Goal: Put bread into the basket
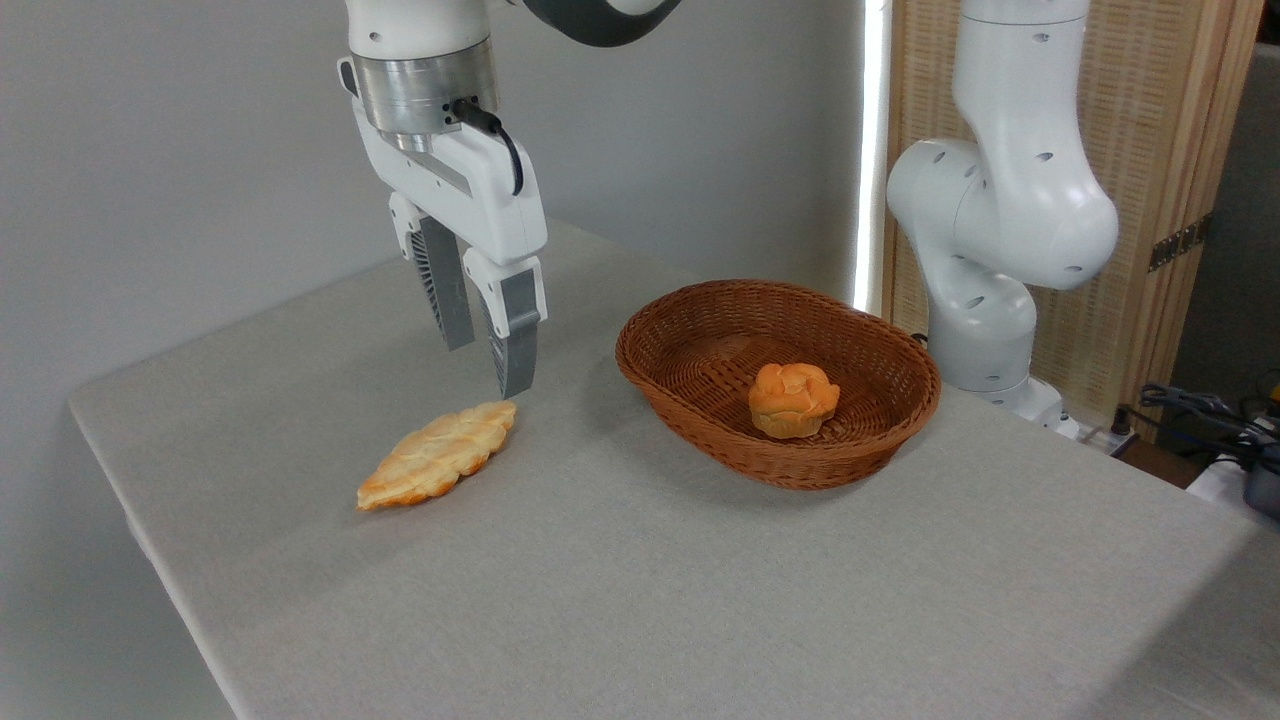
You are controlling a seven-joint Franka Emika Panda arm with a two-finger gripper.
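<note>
I am at the approach step: my gripper, open and empty, hangs above the bread at centre-left, so next I must lower and close on it before carrying it to the basket.

I am working in what is looking like a robotics lab or test room. My white arm base is standing bolted at the surface's three o'clock edge, and the surface itself is wearing a plain grey cloth. A bare grey wall is running behind it from nine to twelve o'clock. At two o'clock a slatted wooden screen is standing, and loose cables are lying by it at three o'clock.
</note>
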